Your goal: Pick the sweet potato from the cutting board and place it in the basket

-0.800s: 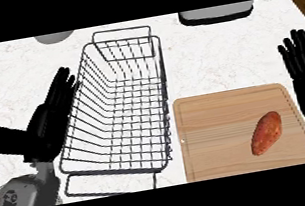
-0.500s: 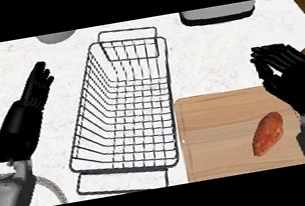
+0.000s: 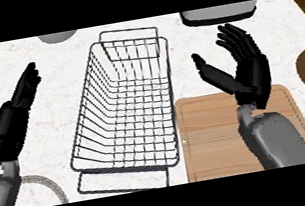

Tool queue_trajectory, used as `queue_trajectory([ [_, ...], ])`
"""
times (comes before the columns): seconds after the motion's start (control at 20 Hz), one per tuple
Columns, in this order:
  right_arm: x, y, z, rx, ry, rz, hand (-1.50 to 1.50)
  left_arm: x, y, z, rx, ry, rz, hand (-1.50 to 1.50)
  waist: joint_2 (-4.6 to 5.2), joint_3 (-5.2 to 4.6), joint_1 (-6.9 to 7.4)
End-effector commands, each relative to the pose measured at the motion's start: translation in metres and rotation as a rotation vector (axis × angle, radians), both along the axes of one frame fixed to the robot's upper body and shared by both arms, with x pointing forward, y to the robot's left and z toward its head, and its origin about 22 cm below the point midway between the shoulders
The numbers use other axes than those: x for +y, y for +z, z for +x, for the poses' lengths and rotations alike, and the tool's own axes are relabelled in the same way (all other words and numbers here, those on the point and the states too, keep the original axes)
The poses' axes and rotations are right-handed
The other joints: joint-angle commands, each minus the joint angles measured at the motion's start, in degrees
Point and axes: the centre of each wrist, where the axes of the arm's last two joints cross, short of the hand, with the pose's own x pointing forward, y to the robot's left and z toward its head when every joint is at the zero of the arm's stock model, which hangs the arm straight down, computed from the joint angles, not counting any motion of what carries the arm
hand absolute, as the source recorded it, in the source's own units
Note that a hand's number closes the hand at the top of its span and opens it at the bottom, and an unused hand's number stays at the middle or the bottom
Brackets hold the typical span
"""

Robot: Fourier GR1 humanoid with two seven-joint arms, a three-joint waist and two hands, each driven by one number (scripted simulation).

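Now my right robot hand [image 3: 244,72], fingers spread and holding nothing, has swung in over the cutting board [image 3: 213,130]; my forearm hides the sweet potato lying there. Left robot hand [image 3: 15,115] rests open beside the wire basket [image 3: 123,110]. Grasp comes next.

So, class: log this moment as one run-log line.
left hand: open, left of wire basket | right hand: open, above cutting board | sweet potato: hidden
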Motion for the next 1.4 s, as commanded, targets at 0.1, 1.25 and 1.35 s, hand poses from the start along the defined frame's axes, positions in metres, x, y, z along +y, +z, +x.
queue_trajectory([
  [0.1, -0.048, -0.011, 0.018, 0.207, -0.233, -0.366, -1.5, 0.009, -0.01, -0.006, 0.009, 0.034, 0.033, 0.0, -0.61, -0.64, -1.19],
  [1.25, -0.107, 0.151, 0.012, 1.196, 0.366, -0.956, -1.5, 0.012, -0.008, 0.002, -0.014, 0.039, 0.014, 0.0, -0.27, 0.03, -2.04],
  [1.35, -0.108, 0.136, 0.011, 1.227, 0.388, -0.936, -1.5, 0.004, -0.003, -0.004, -0.022, 0.018, 0.016, 0.0, -0.23, 0.08, -1.32],
])
